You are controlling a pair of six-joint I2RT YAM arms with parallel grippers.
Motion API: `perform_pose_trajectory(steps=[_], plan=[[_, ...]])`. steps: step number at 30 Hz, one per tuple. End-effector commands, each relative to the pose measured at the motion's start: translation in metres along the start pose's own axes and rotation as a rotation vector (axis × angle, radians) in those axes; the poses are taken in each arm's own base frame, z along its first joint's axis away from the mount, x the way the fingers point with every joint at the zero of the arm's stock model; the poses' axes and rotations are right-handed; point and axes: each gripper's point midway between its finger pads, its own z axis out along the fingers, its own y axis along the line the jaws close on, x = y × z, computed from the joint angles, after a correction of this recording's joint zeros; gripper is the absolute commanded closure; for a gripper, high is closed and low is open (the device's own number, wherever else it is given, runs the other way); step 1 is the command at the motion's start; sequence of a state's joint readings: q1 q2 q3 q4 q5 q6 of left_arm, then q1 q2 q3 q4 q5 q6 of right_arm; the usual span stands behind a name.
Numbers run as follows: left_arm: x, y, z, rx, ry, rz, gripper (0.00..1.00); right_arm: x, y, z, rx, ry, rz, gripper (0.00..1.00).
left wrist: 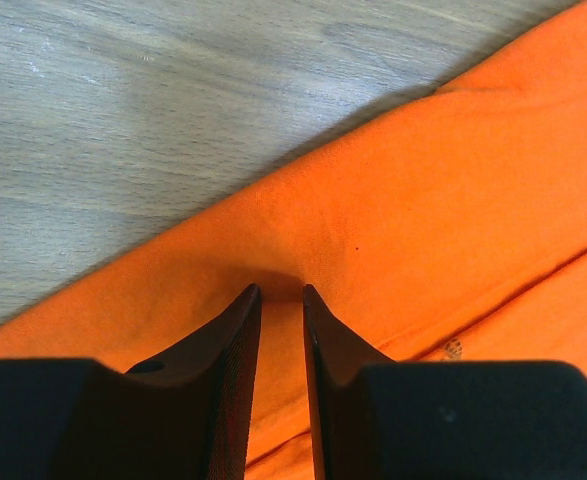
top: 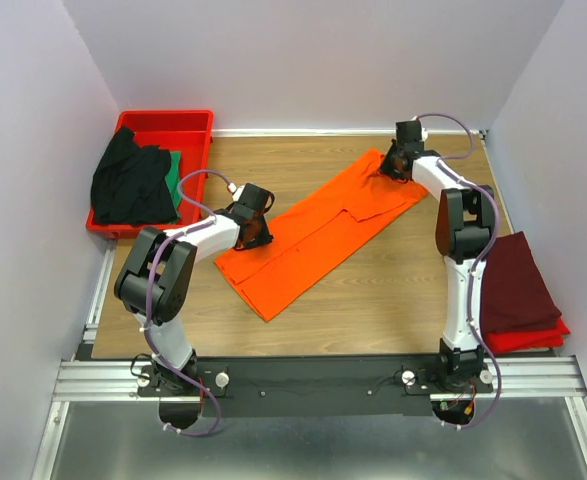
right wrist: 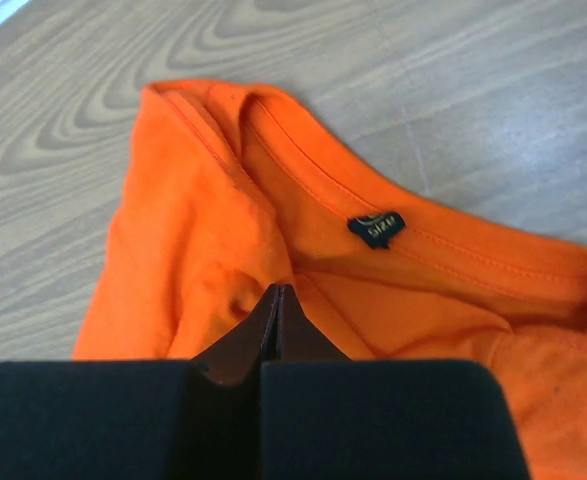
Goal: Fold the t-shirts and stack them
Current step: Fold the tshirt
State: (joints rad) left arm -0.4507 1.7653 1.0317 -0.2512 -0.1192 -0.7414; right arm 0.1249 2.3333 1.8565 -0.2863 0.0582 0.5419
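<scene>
The bright orange t-shirt (top: 313,235) lies folded lengthwise, slanting across the middle of the table. My left gripper (top: 256,238) is at its long back edge. In the left wrist view (left wrist: 281,290) the jaws stand a narrow gap apart, with their tips down on the orange cloth (left wrist: 423,200) and flat cloth showing between them. My right gripper (top: 391,168) is at the collar end. In the right wrist view (right wrist: 278,288) it is shut on a pucker of orange cloth just below the collar label (right wrist: 376,229).
A red tray (top: 168,118) at the back left holds the black t-shirt (top: 128,180) and the green one (top: 175,175). The folded maroon t-shirt (top: 513,280) lies on red cloth (top: 533,338) at the right table edge. Walls enclose three sides.
</scene>
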Motion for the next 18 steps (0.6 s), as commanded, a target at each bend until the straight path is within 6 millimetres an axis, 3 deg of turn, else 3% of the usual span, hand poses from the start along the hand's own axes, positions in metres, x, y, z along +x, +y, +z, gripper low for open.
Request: perform_pose_trajectory(steps=[1, 13, 15, 16, 18], plan=[[0.023, 0.022, 0.006, -0.062, 0.073, 0.019, 0.68, -0.022, -0.003, -0.023, 0.032, -0.063, 0.005, 0.99], [0.023, 0.024, 0.006, -0.060, 0.070, 0.023, 0.68, -0.030, -0.019, -0.039, 0.100, -0.104, 0.000, 0.99], [0.023, 0.024, 0.006, -0.059, 0.071, 0.022, 0.69, -0.027, -0.015, -0.036, 0.078, -0.088, -0.009, 0.93], [0.023, 0.025, 0.006, -0.058, 0.071, 0.021, 0.69, -0.030, -0.012, -0.036, 0.064, -0.089, -0.009, 0.80], [0.023, 0.024, 0.006, -0.056, 0.072, 0.022, 0.68, -0.023, -0.009, -0.028, 0.040, -0.064, -0.022, 0.67]])
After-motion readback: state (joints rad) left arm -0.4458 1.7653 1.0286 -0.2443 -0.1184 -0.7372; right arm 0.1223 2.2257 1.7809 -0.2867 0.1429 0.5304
